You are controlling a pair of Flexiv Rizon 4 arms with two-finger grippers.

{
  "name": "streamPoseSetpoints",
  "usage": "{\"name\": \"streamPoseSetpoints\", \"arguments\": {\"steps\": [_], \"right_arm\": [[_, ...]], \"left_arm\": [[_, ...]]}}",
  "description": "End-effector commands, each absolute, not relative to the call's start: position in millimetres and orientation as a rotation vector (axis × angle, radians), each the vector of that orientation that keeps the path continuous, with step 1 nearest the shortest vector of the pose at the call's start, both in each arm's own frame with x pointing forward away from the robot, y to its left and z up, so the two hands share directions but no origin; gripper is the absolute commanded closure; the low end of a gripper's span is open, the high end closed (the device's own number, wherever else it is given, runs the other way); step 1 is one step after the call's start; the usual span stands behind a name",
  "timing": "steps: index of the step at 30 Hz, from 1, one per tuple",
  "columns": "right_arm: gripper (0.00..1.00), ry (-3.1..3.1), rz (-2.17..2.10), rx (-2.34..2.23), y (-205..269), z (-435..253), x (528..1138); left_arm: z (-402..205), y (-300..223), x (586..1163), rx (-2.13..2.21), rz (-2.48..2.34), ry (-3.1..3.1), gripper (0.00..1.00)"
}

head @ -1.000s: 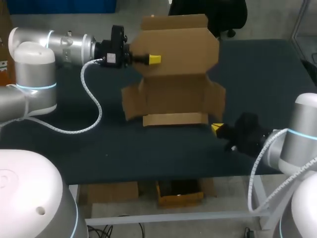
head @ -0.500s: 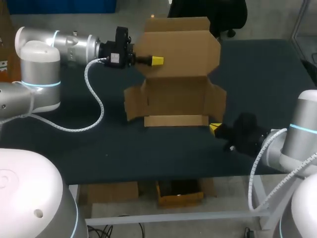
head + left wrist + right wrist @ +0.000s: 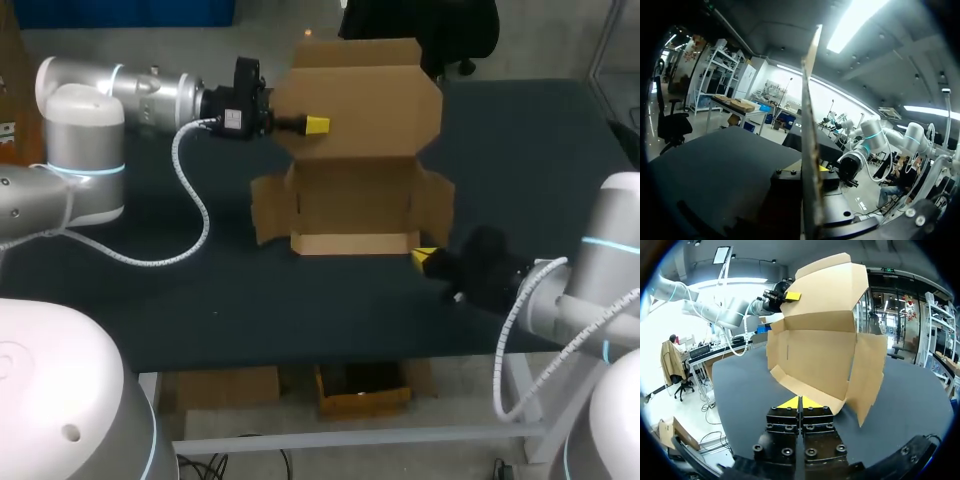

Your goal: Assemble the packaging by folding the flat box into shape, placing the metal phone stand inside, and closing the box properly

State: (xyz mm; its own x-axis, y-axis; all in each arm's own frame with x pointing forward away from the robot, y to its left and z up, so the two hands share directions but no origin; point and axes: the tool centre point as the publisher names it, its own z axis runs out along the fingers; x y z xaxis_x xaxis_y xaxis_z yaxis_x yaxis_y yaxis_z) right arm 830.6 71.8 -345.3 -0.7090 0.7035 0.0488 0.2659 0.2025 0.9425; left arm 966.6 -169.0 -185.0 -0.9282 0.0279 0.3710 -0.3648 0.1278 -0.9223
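Gripping the box [image 3: 355, 195] lid, left claw [image 3: 316, 124]; right claw [image 3: 424, 257] closed near its front

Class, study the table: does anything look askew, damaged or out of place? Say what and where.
Nothing looks damaged. The box is only half-folded: its lid stands up in the left pincer, and its side flaps splay outward. The right pincer is shut by the front corner.

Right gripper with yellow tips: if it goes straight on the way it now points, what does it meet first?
Probably the low front flap of the brown cardboard box, just ahead of the right gripper; depth is unclear, so it may only graze the flap's corner.
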Motion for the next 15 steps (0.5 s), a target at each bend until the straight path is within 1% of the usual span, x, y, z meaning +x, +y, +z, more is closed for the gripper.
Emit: {"name": "streamPoseSetpoints", "arguments": {"steps": [1, 9, 15], "right_arm": [[1.00, 2.051, 1.523, 0.912, 92, -356, 836], [1.00, 2.017, 1.507, 0.933, 119, -367, 851], [1.00, 2.003, 1.493, 0.953, 130, -373, 865]], "left_arm": [[-187, -169, 969, 0.322, 1.868, -2.106, 1.00], [-187, -169, 969, 0.322, 1.868, -2.106, 1.00], [-187, -169, 969, 0.322, 1.868, -2.106, 1.00]]}}
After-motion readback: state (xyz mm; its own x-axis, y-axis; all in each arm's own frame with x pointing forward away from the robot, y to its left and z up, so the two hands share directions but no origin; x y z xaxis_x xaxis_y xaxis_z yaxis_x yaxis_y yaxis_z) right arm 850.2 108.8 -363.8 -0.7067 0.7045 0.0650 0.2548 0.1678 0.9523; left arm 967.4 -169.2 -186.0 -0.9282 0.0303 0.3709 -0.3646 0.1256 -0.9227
